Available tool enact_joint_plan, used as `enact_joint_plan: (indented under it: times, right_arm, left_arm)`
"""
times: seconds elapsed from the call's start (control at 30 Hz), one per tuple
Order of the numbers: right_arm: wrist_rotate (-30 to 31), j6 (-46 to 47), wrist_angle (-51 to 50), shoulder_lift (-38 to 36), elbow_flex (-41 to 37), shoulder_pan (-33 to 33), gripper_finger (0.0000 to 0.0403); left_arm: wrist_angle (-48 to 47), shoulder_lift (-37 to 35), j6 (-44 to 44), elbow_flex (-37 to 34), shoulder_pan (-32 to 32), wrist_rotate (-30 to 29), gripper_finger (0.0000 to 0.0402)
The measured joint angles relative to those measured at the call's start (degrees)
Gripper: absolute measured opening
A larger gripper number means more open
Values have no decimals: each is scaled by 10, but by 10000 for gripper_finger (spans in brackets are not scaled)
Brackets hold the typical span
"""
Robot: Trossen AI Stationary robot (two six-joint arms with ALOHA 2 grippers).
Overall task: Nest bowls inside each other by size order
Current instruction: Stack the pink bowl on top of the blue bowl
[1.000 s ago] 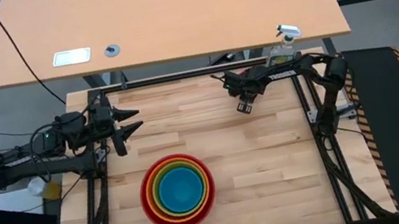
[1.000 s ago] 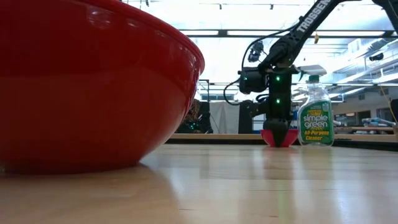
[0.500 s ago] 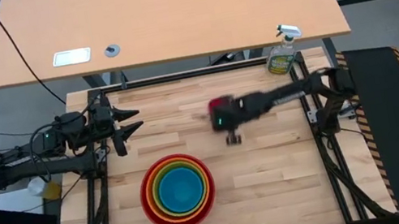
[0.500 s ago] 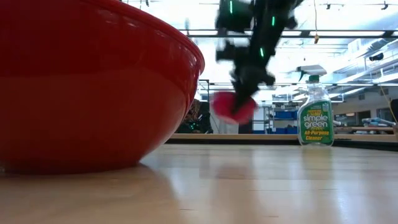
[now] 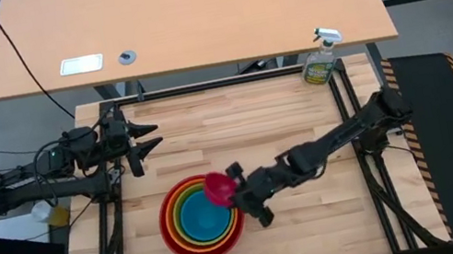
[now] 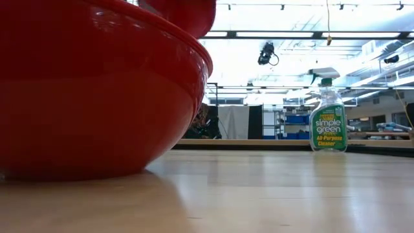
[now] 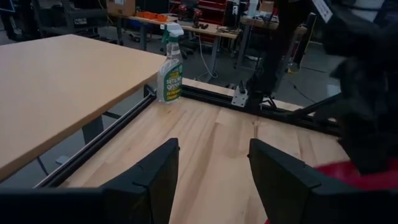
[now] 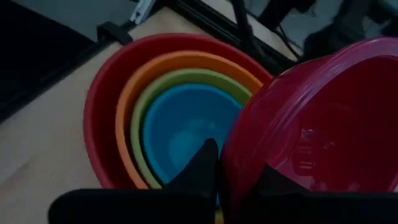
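Four bowls stand nested near the table's front: red (image 5: 175, 242) outermost, then orange (image 8: 205, 61), lime green (image 8: 142, 118) and blue (image 5: 201, 215) innermost. The red bowl's base rests on the table (image 6: 77, 97). My right gripper (image 5: 235, 194) is shut on the small magenta pink bowl (image 5: 218, 187), above the stack's right rim. The pink bowl also shows in the right wrist view (image 8: 323, 118) and at the top of the low view (image 6: 187, 11). My left gripper (image 5: 150, 136) is open and empty at the table's far left. My right gripper holds the pink bowl by its rim (image 8: 229, 155), on the side toward the stack. One finger (image 8: 200, 167) stands on one side of the wall and the other (image 8: 278, 182) on the other side. The bowl is tilted and lifted clear above the stack's right rim.
A spray bottle (image 5: 321, 62) of yellowish liquid stands at the table's far right corner; it also shows in the low view (image 6: 328, 123). A larger light wooden table (image 5: 179, 14) lies behind. Bare tabletop (image 5: 317, 214) lies right of the stack.
My right gripper has lifted the pink bowl off the table's far right, near the spray bottle. It has swung it quickly toward the near left, to above the nested stack. The bowl has gone from resting on the table to tilted in the air.
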Motion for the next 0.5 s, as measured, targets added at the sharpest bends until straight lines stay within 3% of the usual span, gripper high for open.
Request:
enact_joint_plan:
  times: [0.13,0.27,0.5]
  right_arm:
    - [-15,21,64,65,3,8,30]
    - [-11,20,67,145,61,13,30]
    - [16,-19,-57,266,224,18,31]
  left_arm:
    - [0,0,-7,0,0,0,199]
    - [1,0,-13,0,0,0,199]
    - [3,0,-22,0,1,0,199]
